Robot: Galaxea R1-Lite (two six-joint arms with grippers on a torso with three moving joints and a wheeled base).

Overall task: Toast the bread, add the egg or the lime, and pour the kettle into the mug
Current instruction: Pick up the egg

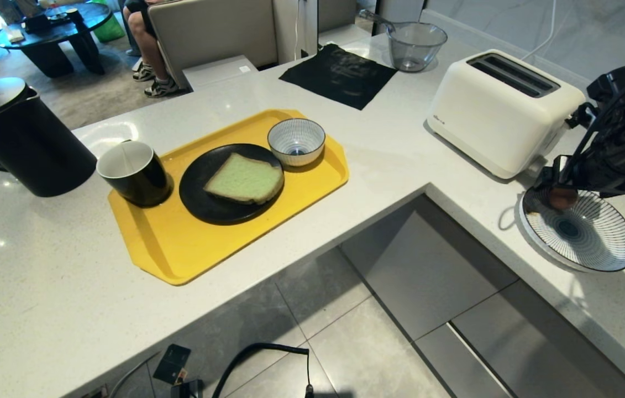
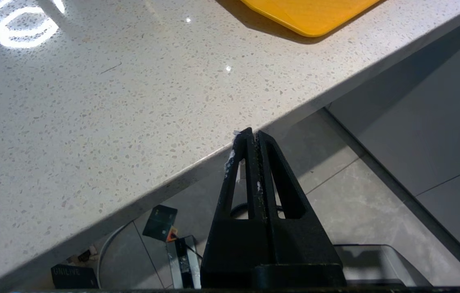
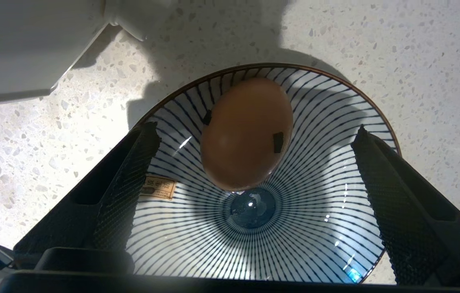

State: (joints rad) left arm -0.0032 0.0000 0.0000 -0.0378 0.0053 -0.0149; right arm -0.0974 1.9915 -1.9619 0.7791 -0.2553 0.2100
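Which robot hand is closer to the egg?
The right. Its end effector hangs open around the egg; the left end effector sits shut, far off by the counter edge.

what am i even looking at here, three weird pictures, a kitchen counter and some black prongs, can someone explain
This is a two-armed robot at a kitchen counter; each arm ends in a black two-fingered tool. The wide picture comes from a camera on its head. The other two come from cameras on its wrists, looking along the fingers.

On the counter: a yellow tray carrying a black mug, green-tinted bread on a black plate, and a small striped bowl. A black kettle stands to the left, a white toaster to the right.

The right tool hangs open over a large striped bowl, its fingers on either side of a brownish egg without touching it. The left tool is shut and empty, near the counter's edge. Nothing is held.
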